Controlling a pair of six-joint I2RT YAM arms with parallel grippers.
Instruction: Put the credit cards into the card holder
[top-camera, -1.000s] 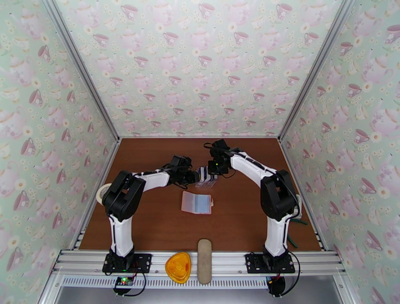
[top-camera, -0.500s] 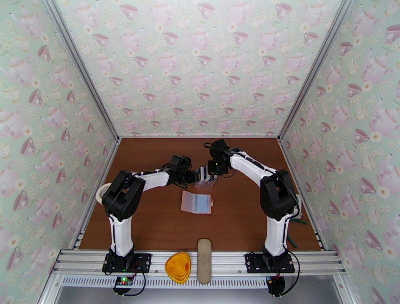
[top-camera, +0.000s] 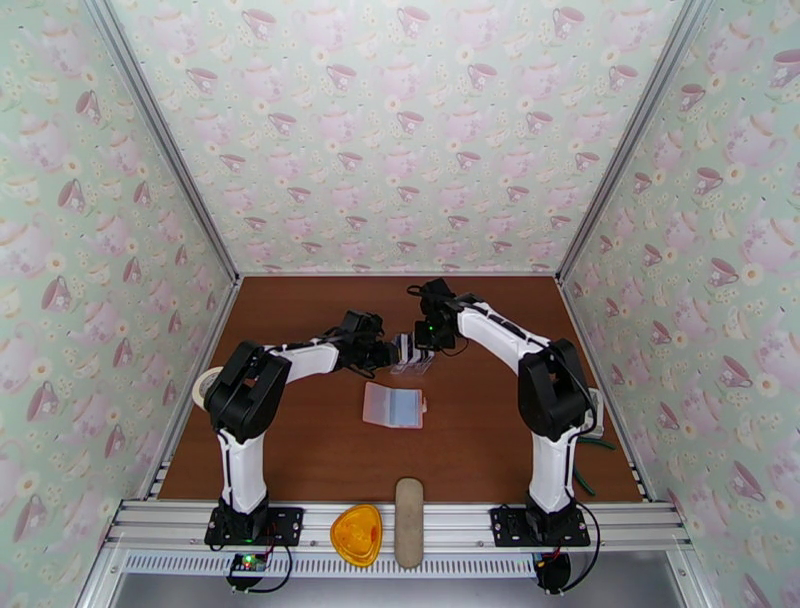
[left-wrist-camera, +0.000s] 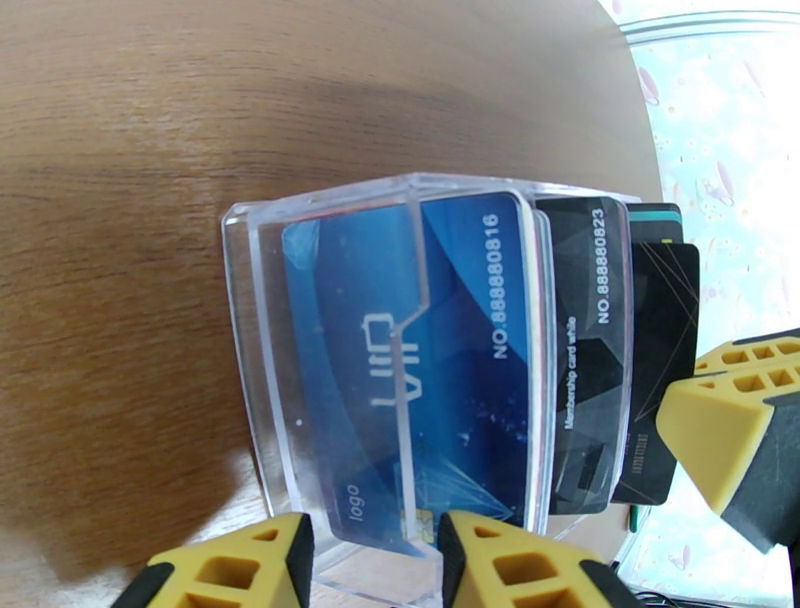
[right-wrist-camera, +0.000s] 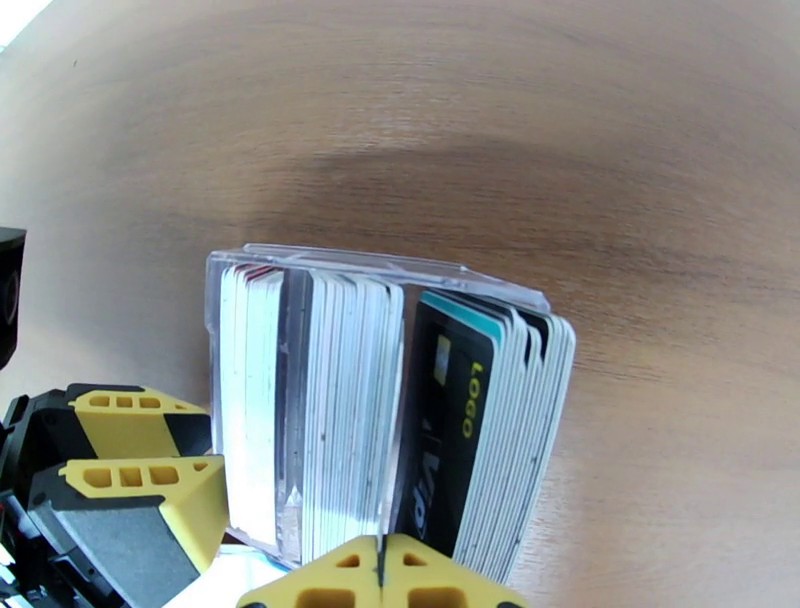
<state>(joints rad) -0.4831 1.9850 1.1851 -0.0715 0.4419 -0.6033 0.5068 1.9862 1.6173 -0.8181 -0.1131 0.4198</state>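
currently, two white robot arms are reaching toward each other over the middle of a brown wooden table. between them a clear rack is standing on the table. the credit cards are sitting upright in it, packed side by side, with white ones at the end nearer the left arm and black ones at the other end. through the rack's clear front a blue card is showing, with black cards lined up behind it.

the left gripper is sitting partly closed, its yellow fingers pressing on either side of the rack's near wall and gripping it. the right gripper is hanging at the cards' top edges with its yellow fingertips squeezed fully together, right where the white stack is meeting the black one. whether a card is caught between them is not clear.

the card holder is lying open and flat on the table, closer to the arm bases than the rack and apart from both grippers, its translucent sleeves facing up. a beige oval case and an orange object are resting on the metal rail between the bases.
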